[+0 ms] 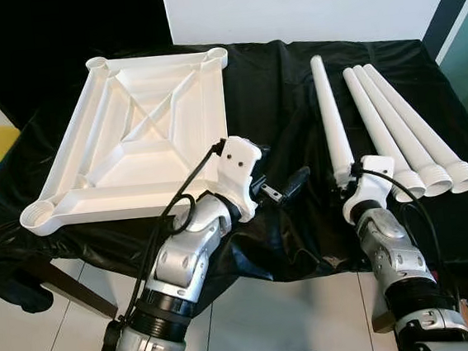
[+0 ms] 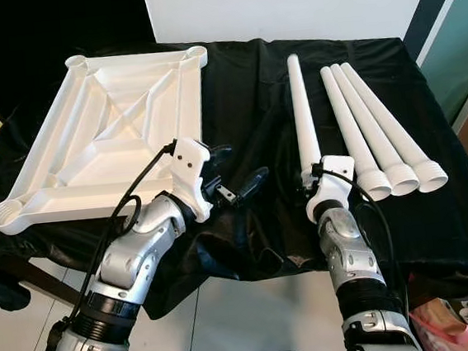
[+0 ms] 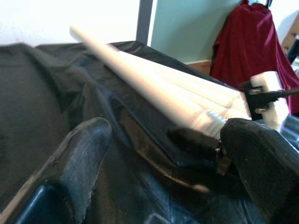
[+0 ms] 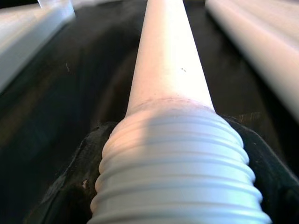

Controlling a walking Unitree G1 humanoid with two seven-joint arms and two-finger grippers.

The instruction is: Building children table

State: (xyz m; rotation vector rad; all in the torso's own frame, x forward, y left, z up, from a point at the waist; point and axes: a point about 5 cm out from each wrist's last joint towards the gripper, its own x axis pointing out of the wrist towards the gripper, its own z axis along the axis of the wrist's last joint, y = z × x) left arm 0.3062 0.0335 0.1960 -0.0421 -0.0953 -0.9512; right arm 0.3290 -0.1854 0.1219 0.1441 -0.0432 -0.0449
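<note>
1. The right gripper [image 4: 177, 186] is closed around the threaded end of one leg [image 1: 331, 116], which lies on the black-draped table [image 1: 275, 80] with its long axis pointing from the near edge to the far edge.
2. The upturned tabletop [image 1: 143, 134] lies toward the left edge, its nearest corner socket just beside the left gripper [image 1: 285, 189].
3. The left gripper is spread wide and holds nothing.
4. Three spare legs [image 1: 407, 125] lie near the right edge.

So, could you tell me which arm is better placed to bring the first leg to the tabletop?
The right: its claw is shut around the threaded end of the separate leg. The left claw is open, holding nothing, between the tabletop and that leg.
</note>
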